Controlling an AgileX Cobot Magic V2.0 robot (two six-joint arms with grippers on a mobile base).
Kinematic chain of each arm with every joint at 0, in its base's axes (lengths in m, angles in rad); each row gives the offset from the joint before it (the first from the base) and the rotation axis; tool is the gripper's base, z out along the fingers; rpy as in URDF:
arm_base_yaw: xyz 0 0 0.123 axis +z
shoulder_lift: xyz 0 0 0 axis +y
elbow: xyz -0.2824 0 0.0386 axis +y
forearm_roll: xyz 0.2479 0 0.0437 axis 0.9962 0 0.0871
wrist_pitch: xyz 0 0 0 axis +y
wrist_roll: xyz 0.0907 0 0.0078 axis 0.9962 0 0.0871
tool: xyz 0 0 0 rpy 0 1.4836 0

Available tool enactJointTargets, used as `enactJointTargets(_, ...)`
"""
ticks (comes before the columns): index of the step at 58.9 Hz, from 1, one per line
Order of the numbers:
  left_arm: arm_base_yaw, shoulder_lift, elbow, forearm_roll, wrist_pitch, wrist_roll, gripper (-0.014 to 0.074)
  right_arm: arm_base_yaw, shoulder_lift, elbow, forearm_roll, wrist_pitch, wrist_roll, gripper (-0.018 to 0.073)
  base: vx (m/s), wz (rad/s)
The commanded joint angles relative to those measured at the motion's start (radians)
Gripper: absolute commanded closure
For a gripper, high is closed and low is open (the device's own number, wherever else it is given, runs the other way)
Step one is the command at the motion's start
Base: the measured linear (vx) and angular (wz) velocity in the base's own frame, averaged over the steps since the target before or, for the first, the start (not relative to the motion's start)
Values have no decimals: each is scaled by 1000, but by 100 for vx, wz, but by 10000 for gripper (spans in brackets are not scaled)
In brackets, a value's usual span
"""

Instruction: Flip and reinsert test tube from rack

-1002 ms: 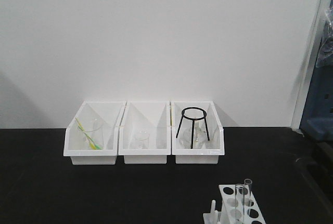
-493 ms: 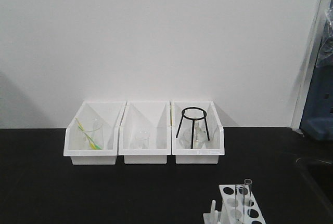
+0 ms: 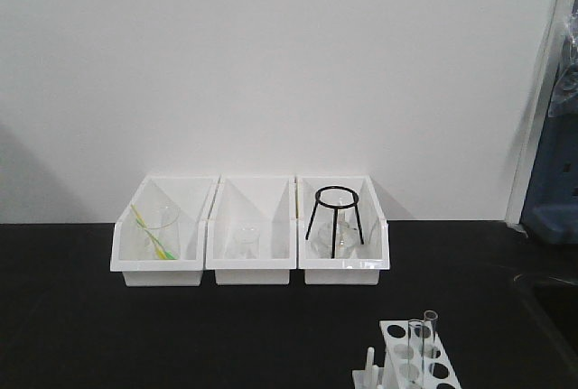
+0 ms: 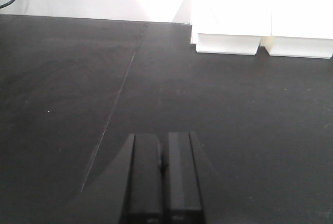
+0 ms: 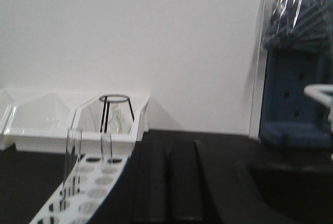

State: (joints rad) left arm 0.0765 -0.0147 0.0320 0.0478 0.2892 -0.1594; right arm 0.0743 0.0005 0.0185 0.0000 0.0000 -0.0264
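The white test-tube rack (image 3: 394, 329) stands at the front right of the black table, cut off by the bottom edge. Two clear test tubes (image 3: 414, 346) (image 3: 430, 331) stand upright in its holes. White pegs (image 3: 369, 364) rise on its left side. In the right wrist view the rack (image 5: 92, 188) lies to the left, with a tall tube (image 5: 73, 156) and a shorter one (image 5: 106, 148). My right gripper (image 5: 169, 148) is shut and empty, to the right of the rack. My left gripper (image 4: 163, 140) is shut and empty over bare table. Neither gripper shows in the front view.
Three white open-front bins (image 3: 155, 273) (image 3: 250, 274) (image 3: 343, 274) stand in a row at the back. The right one holds a black tripod stand (image 3: 335, 217) and glassware. A blue object (image 3: 551, 181) stands at the far right, with a dark recess (image 5: 291, 187) in front of it.
A dark shape at the right edge of the front view has drawn out of sight. The rack, tubes and bins have not moved.
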Motion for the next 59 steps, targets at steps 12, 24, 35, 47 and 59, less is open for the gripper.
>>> enactJointTargets(12,-7,-13,0,-3,-86,0,603,-7,-22,13,-67,122,57,571,0,0)
enactJointTargets(24,-7,-13,0,-3,-86,0,603,-7,-21,13,-62,117,57,571,0,0)
enactJointTargets(35,-7,-13,0,-3,-86,0,603,-7,-21,13,-62,117,57,571,0,0)
enactJointTargets(47,-7,-13,0,-3,-86,0,603,-7,-21,13,-62,117,57,571,0,0)
enactJointTargets(59,-7,-13,0,-3,-86,0,603,-7,-21,13,-62,117,57,571,0,0)
